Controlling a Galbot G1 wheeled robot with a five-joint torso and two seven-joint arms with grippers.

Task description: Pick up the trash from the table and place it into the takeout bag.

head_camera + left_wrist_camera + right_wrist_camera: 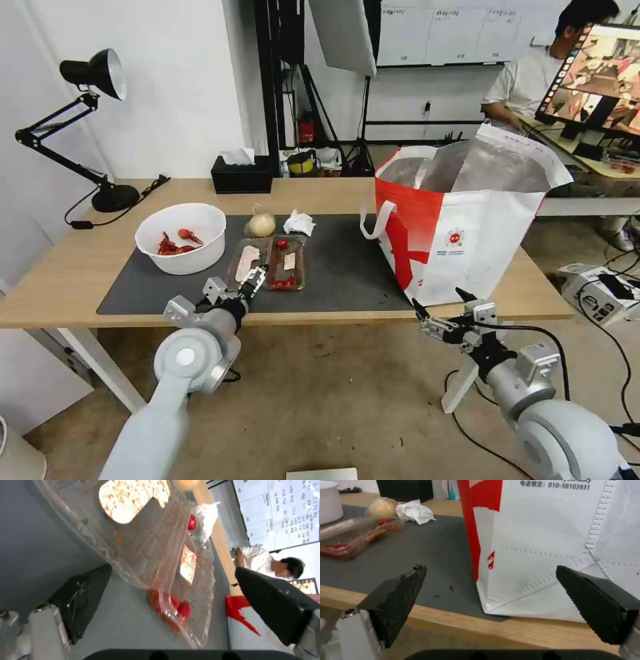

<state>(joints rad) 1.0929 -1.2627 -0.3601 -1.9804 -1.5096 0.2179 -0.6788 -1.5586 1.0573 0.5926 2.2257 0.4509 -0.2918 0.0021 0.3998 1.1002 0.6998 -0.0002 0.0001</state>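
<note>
Head view shows the left gripper (252, 277) at the near edge of the dark grey mat (333, 267), fingers spread, right at the near end of the clear plastic two-part tray (270, 263). The tray's long axis runs away from the table's (67, 280) front edge, in line with that gripper's reach. Right gripper (440, 312), also spread, hangs off the front edge by the takeout bag (460, 227), farther from the tray.

Arm links: pale grey, rounded, smooth housings
Left elbow joint: round disc cap with white centre dot
Wrist blocks: small silver-grey boxes
Right arm cabling: black cable along the forearm
Finger pads (598, 605): black, wedge-shaped, ridged texture
Finger mounts: silver metal with screw heads
</note>
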